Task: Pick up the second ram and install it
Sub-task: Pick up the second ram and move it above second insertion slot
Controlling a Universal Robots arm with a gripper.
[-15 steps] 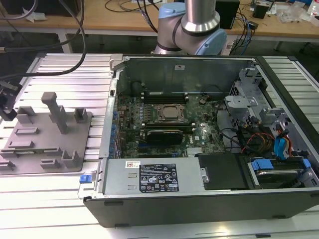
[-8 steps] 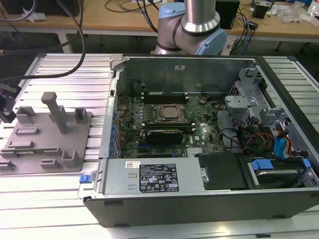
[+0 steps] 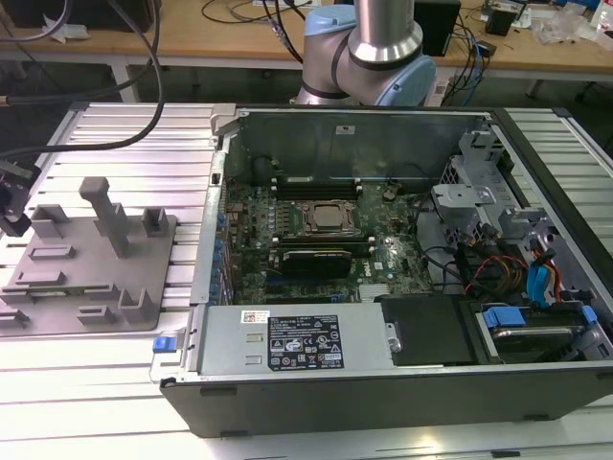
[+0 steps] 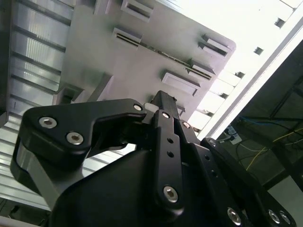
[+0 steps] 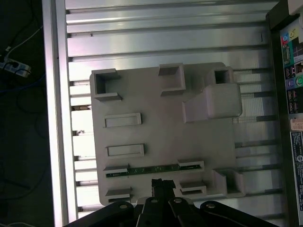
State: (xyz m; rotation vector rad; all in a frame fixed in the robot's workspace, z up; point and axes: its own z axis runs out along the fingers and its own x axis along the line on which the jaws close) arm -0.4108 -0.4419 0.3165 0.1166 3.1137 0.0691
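The second ram is a thin green strip standing on edge in a slot of the grey fixture plate, between two small grey blocks. In the second wrist view the ram shows as a dark line across the plate. My gripper hovers just beside the strip's middle, above the plate, with its black fingers together and nothing between them. In the exterior view the gripper sits at the exterior view's left edge, over the fixture plate.
An open computer case lies to the exterior view's right of the plate, its motherboard with processor socket and black memory slots exposed. One tall grey post rises from the plate. Cables hang at the back left.
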